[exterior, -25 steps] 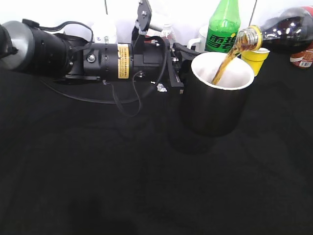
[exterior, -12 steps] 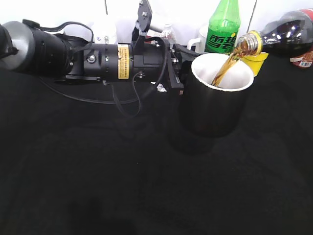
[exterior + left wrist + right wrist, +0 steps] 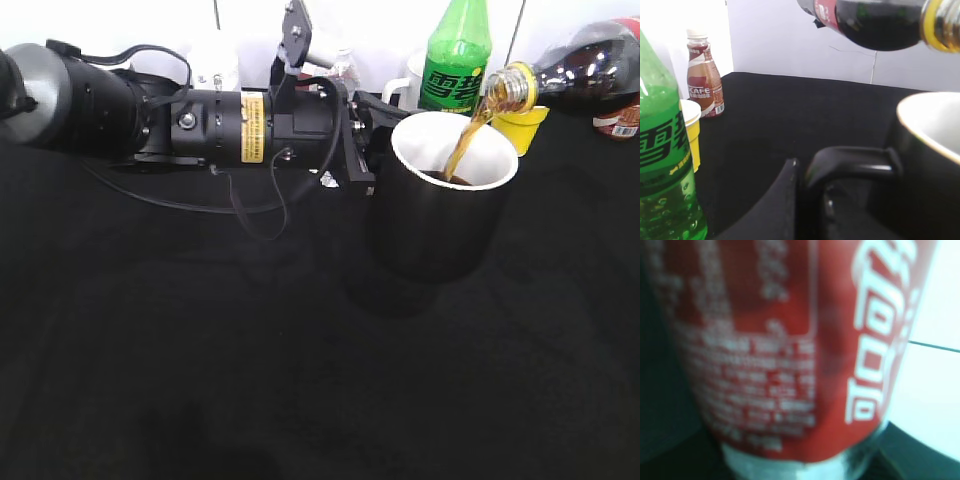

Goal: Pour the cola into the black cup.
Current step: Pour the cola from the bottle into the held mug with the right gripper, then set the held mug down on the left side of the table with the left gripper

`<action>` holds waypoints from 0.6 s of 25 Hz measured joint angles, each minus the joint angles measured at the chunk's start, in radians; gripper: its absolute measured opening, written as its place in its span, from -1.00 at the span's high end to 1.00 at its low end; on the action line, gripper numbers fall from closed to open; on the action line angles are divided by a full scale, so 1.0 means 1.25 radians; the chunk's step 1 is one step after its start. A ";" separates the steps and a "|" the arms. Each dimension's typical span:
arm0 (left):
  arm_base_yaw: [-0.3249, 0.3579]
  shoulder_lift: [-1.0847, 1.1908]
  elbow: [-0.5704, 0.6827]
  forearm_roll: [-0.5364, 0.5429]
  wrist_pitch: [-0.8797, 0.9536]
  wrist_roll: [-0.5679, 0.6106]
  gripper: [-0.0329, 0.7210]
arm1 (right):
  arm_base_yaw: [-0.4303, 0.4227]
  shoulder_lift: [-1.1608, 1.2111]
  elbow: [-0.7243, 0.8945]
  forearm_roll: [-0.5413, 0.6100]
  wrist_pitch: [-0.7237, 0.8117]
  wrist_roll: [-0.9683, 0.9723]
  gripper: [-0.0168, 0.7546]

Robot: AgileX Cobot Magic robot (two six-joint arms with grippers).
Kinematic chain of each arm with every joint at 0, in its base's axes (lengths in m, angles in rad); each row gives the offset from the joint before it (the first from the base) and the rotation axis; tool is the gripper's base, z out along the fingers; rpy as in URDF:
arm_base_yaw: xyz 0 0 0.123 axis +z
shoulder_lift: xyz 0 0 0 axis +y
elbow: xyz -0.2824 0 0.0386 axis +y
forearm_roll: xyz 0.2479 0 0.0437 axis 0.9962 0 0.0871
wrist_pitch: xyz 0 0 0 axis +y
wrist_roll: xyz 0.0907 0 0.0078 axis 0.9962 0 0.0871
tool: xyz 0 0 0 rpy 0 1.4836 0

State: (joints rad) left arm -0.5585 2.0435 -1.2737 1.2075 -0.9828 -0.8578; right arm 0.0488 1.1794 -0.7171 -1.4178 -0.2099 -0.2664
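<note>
The cola bottle (image 3: 585, 58) hangs tilted at the upper right, with its open mouth above the rim of the black cup (image 3: 440, 215). A brown stream runs from the mouth into the cup's white inside, where dark liquid has pooled. My left gripper (image 3: 372, 135) is held level above the table and is shut on the cup's loop handle (image 3: 850, 159); the left wrist view shows one finger (image 3: 805, 200) pressed against it. In the right wrist view the bottle's red label (image 3: 790, 340) fills the frame and hides my right gripper's fingers, which hold the bottle.
A tall green soda bottle (image 3: 456, 55) stands just behind the cup, next to a yellow cup (image 3: 522, 122). A small brown coffee drink bottle (image 3: 704, 75) stands at the back near the wall. The black tablecloth (image 3: 250, 350) reaches to the front.
The bottle's mouth has dropped slightly and stayed over the rim. The stream keeps running. Dark cola now shows pooled inside the cup. The left arm has not moved.
</note>
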 joint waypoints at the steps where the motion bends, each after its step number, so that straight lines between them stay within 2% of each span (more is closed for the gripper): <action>1: 0.000 0.000 0.000 0.000 0.000 0.000 0.80 | 0.000 0.000 0.000 0.000 0.000 0.000 0.03; 5: 0.000 0.000 0.000 0.001 0.000 0.000 0.80 | 0.000 0.000 0.000 0.002 -0.002 0.009 0.03; 7: 0.000 0.000 0.000 -0.002 0.000 0.000 0.80 | 0.000 0.000 0.000 0.048 -0.025 0.032 0.03; 11: 0.000 0.000 0.000 -0.011 0.000 0.000 0.80 | 0.000 0.000 0.000 0.079 -0.048 0.083 0.03; 13: 0.000 0.000 0.000 -0.011 0.000 0.000 0.80 | 0.000 0.000 0.000 0.132 -0.048 0.104 0.03; 15: 0.000 0.000 0.000 -0.011 0.000 0.000 0.80 | 0.000 0.000 0.000 0.275 -0.067 0.230 0.03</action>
State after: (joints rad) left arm -0.5585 2.0435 -1.2737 1.1934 -0.9833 -0.8578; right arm 0.0488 1.1794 -0.7171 -1.0735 -0.2937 0.0211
